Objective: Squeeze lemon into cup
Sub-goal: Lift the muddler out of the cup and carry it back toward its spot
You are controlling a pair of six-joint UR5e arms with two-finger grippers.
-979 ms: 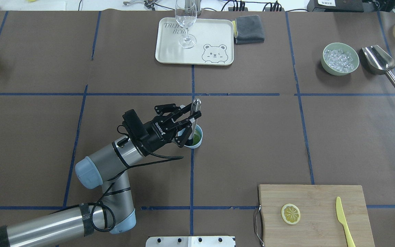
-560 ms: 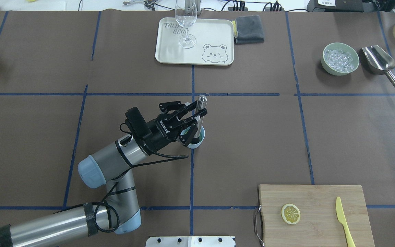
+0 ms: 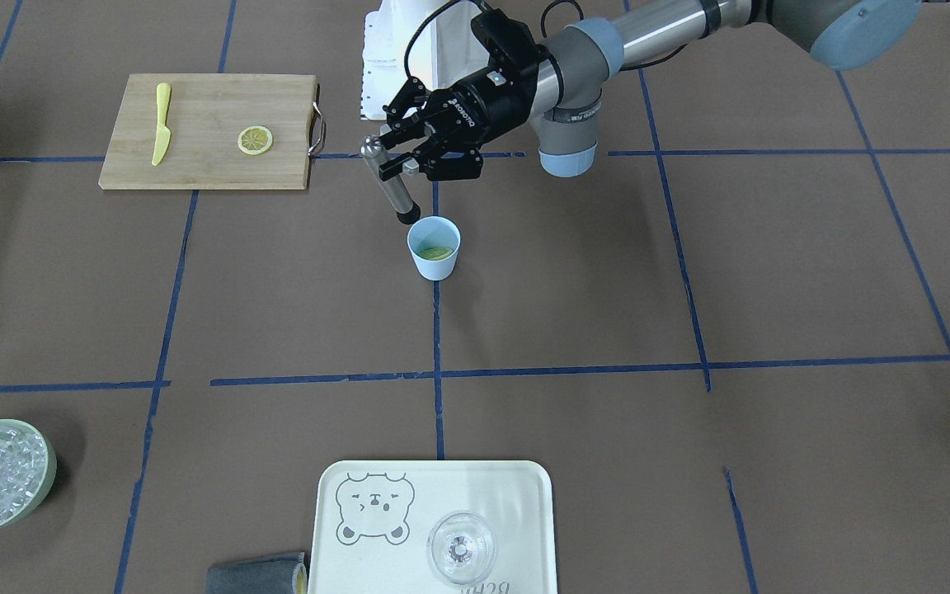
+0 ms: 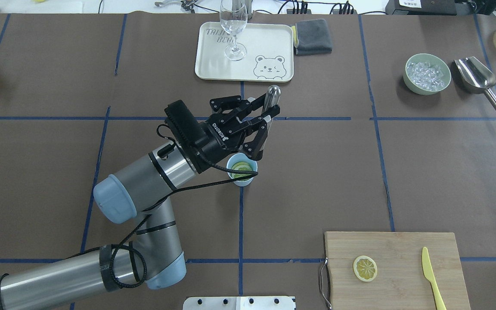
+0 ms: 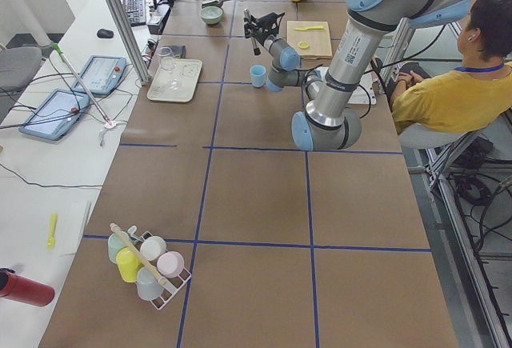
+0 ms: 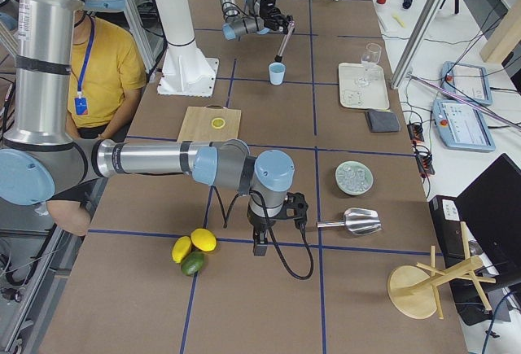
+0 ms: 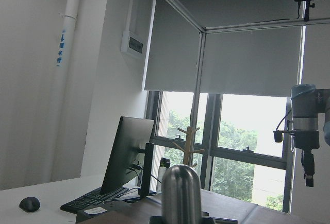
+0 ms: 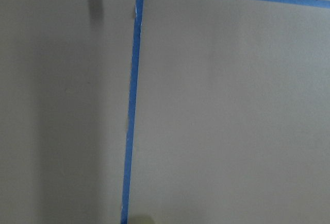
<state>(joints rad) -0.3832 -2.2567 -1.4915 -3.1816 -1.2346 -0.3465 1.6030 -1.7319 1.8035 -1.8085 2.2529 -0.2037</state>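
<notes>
Left claw with metal muddler above cup

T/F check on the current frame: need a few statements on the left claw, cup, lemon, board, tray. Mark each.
1. The left claw is shut on a metal rod. True.
2. The rod's lower tip is pressing down inside the cup. False: the tip hangs above the rim, on the robot's side of the cup.
3. A lemon piece lies in the cup. True.
4. The yellow knife lies on the tray. False: it lies on the cutting board, apart from a lemon slice.
5. The wine glass stands upright on the tray. True.
</notes>
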